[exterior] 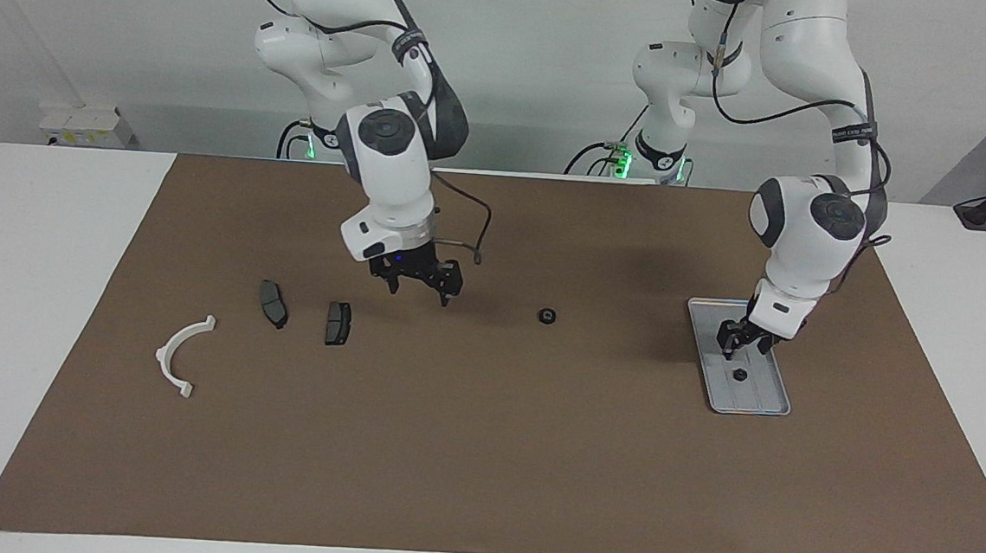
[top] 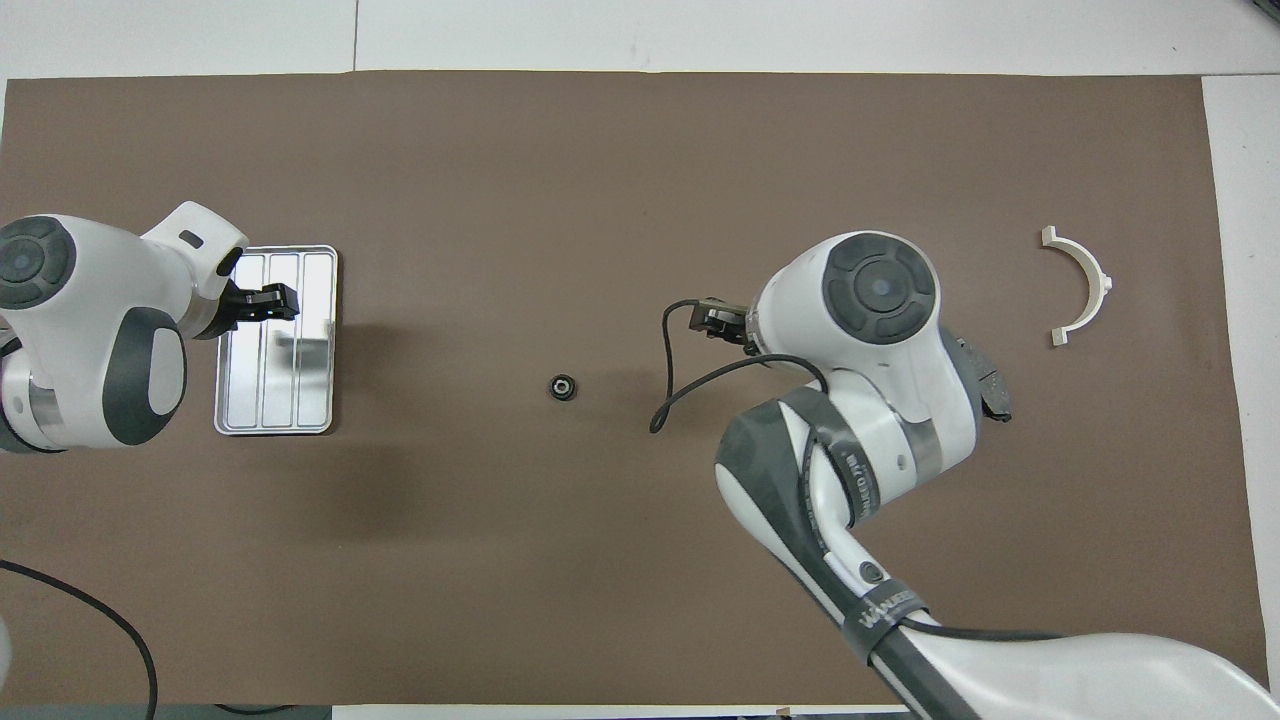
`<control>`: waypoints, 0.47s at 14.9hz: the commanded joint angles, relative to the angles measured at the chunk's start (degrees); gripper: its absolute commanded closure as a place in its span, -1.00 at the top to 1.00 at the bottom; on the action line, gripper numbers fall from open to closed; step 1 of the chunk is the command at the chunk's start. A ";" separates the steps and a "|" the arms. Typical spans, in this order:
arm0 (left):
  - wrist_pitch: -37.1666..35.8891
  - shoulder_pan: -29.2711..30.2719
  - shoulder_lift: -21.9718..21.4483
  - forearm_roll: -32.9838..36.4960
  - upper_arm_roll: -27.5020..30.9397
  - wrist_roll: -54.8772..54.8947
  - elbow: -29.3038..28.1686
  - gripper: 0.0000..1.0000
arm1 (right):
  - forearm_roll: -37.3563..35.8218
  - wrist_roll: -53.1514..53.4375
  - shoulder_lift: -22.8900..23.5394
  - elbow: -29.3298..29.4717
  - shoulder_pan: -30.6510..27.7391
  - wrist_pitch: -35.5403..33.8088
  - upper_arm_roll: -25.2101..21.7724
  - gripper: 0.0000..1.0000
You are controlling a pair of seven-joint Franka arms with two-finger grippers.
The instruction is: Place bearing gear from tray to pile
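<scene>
White arms, grey joints, black cables.

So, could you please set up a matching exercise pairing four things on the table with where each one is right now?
Things:
1. left gripper
2. right gripper
3. bearing gear
4. white arc

Places:
A. on the brown mat, midway between the arms
B. over the tray
C. at the right arm's end, beside the two dark pads
D. over the mat, between the pads and the loose gear

Pairs: 1-B, 2-D, 3-A, 4-C
</scene>
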 commanded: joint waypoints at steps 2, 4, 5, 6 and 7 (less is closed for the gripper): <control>2.81 0.41 2.02 -0.78 -0.73 1.39 -0.30 0.46 | -2.13 8.19 4.86 7.34 4.67 -3.11 -0.37 1.00; 3.08 0.41 2.29 -0.78 -0.82 1.39 -0.21 0.46 | -3.61 13.02 8.37 12.61 7.13 -6.62 -0.37 1.00; 3.16 0.41 2.38 -0.78 -0.82 1.39 -0.21 0.46 | -4.93 15.74 10.92 15.94 8.36 -8.03 -0.28 1.00; 3.34 0.41 2.47 -0.78 -0.73 1.48 -0.30 0.46 | -5.99 18.29 13.99 19.54 9.51 -9.79 -0.28 1.00; 3.25 0.41 2.47 -0.78 -0.73 1.57 -0.30 0.45 | -6.61 20.23 17.32 23.58 10.82 -11.11 -0.37 1.00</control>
